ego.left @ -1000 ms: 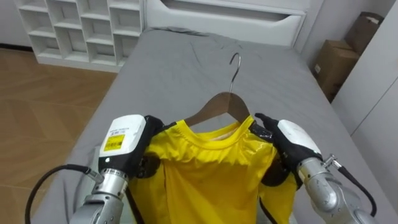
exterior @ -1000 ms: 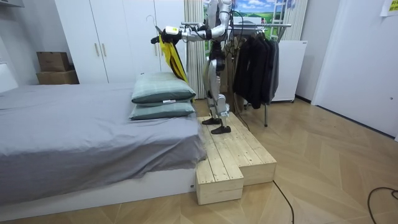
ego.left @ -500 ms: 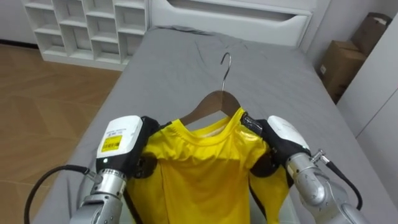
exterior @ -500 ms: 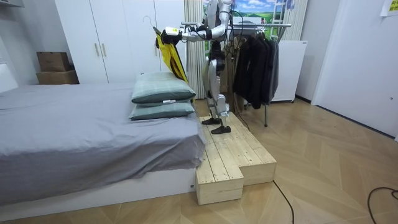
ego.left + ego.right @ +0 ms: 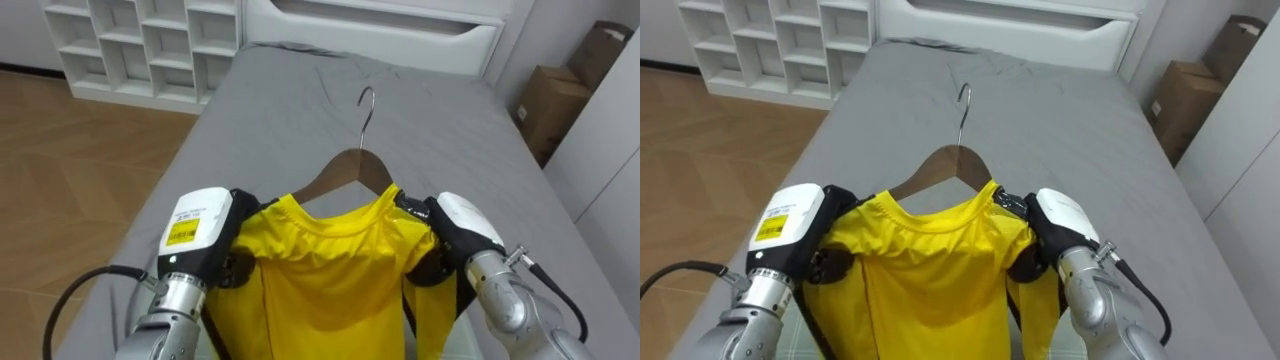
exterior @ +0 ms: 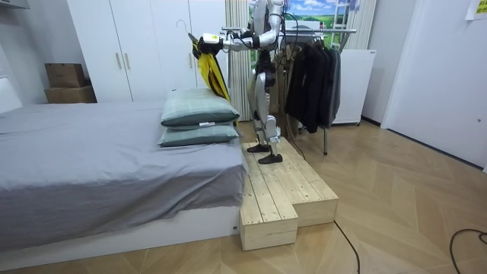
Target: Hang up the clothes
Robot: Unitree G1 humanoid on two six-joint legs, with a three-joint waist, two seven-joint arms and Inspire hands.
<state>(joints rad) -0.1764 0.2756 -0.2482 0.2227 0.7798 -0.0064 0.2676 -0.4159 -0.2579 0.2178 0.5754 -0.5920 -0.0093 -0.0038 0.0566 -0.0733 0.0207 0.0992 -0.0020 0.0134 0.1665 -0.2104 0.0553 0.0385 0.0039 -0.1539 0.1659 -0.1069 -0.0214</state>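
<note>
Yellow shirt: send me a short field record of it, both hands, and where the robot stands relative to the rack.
garment: glossy yellow shirt on a wooden hanger with metal hook
left hand: curled on the shirt's left shoulder
right hand: curled on the shirt's right shoulder
below: grey bed
stance: upright on pale wooden platform, facing the bed
rack: metal clothes rack of dark garments, behind the robot
hung: not yet

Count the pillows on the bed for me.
2, stacked at the bed's end on the room view's right: upper pillow on lower pillow. Others may lie out of frame.
</note>
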